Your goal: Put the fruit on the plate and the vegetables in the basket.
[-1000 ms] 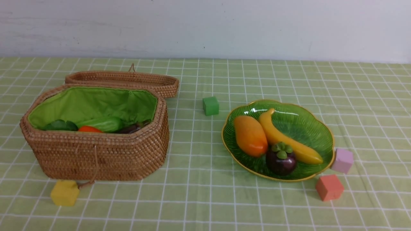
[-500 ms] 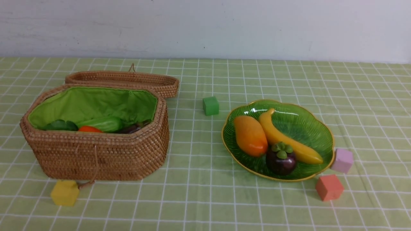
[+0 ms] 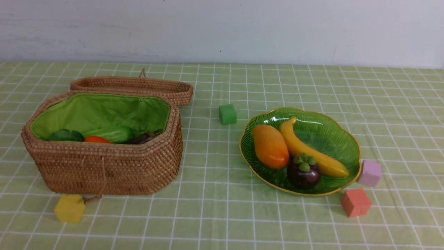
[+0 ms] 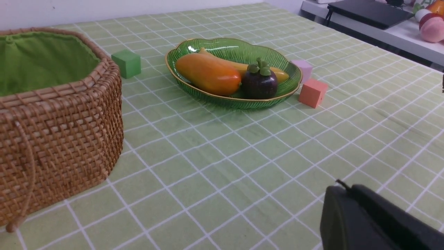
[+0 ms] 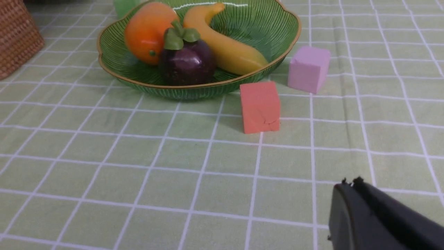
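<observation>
Reference: clock face laid flat on the table (image 3: 222, 215), 12 o'clock toward the far wall, read from my base.

1. Claw state. My left claw (image 4: 347, 194) and my right claw (image 5: 350, 187) were each pressed together with nothing between the jaws. Both sat raised and back at my edge of the table, outside the front view.

2. Fruit. The plate (image 3: 341, 133) lay at about 1 o'clock, on my right arm's side. It carried the mango (image 3: 270, 146), the banana (image 3: 312, 152) and the mangosteen (image 3: 304, 172). Mango and banana lay side by side, long axes running roughly 11 to 5 o'clock, and the mangosteen sat at their near ends.

3. Vegetables. The basket (image 3: 114, 170) lay at about 10 o'clock, on my left arm's side, long axis 9 to 3 o'clock. Inside it I saw the gourd (image 3: 112, 133), the carrot (image 3: 96, 139) and part of the eggplant (image 3: 140, 139), all below the rim.

4. Governing relation. The plate was ahead of my right claw, well apart from it, with the red cube (image 5: 260, 106) between the two. The basket was beside my left claw's line of sight, likewise apart.

5. Assessment. No fruit or vegetable lay loose on the table; only cubes did. I judged the sorting done, so the coming move called for no approach to either container
</observation>
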